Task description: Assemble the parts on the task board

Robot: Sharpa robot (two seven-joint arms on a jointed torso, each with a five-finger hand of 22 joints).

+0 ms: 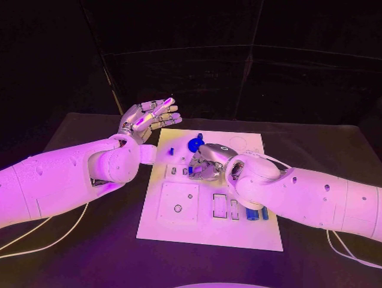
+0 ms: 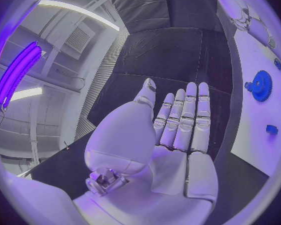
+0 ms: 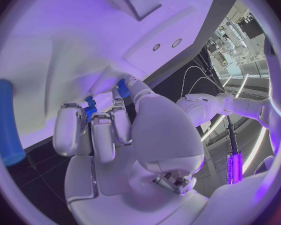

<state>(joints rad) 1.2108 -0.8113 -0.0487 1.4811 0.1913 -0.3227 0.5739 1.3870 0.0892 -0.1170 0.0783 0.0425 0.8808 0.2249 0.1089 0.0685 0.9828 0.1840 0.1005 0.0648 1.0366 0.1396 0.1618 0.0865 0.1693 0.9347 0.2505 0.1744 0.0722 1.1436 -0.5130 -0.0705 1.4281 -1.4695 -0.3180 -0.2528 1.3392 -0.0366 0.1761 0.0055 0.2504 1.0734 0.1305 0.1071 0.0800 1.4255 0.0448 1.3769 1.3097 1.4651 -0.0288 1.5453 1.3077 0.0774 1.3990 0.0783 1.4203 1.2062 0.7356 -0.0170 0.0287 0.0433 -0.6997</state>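
The right hand (image 1: pixel 210 161) curls its fingers (image 3: pixel 103 135) over the white board (image 1: pixel 210 231), pinching a small blue part (image 3: pixel 90 108) near board centre. It looks like light, stiff, smooth plastic; best taken by its sides. A toothed blue gear (image 2: pixel 262 85) lies at 12 o'clock. The left hand (image 1: pixel 147 119) is flat and empty above the counter (image 1: pixel 346 144).

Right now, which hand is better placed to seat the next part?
The right hand: it hangs over the task board, fingers curled on a small blue part. The left hand is open, off the board's edge.
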